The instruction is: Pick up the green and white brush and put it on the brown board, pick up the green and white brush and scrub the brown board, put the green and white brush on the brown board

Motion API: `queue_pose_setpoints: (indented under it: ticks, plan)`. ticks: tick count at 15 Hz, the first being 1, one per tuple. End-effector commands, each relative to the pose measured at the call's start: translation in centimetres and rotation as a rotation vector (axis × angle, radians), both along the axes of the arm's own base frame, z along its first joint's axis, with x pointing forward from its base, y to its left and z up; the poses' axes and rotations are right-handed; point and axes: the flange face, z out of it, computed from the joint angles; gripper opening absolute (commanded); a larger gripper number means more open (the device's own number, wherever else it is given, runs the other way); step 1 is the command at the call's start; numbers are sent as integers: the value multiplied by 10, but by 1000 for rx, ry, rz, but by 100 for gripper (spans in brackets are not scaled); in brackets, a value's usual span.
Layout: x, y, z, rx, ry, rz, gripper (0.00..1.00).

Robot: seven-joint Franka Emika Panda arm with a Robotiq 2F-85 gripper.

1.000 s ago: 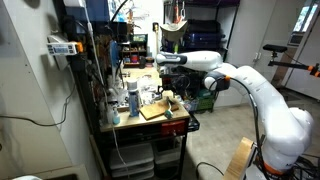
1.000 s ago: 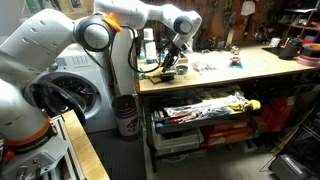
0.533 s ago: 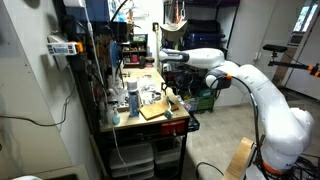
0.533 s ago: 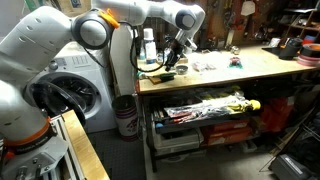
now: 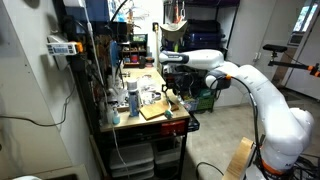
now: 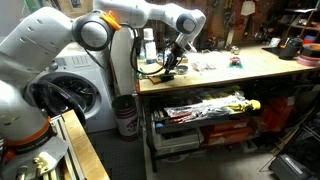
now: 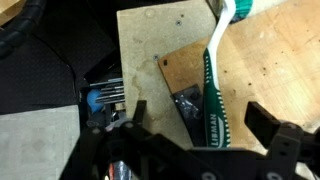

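Cluttered workbench (image 6: 250,68) carries the brown board (image 7: 145,50), the green and white brush (image 7: 212,90) lying toward 12 o'clock between the parted jaws of the gripper (image 7: 198,112).

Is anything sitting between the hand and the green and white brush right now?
Nothing visible. In the wrist view the open hand hangs over the green and white brush, which lies partly on the brown board.
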Motion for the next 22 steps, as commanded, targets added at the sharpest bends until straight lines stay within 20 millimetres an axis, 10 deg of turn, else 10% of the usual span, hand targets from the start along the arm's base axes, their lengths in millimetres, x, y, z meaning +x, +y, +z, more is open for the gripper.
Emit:
queue_pose_setpoints:
  ticks: [1,4,5,15,22]
  plan:
    - [-1,7,-16,78,19,5,100]
    - [0,15,-26,122,22,-6,100]
    - [-1,14,-30,110,24,16,78]
    - [1,14,-44,75,36,26,2]
    - [10,30,-16,-11,-31,128,5]
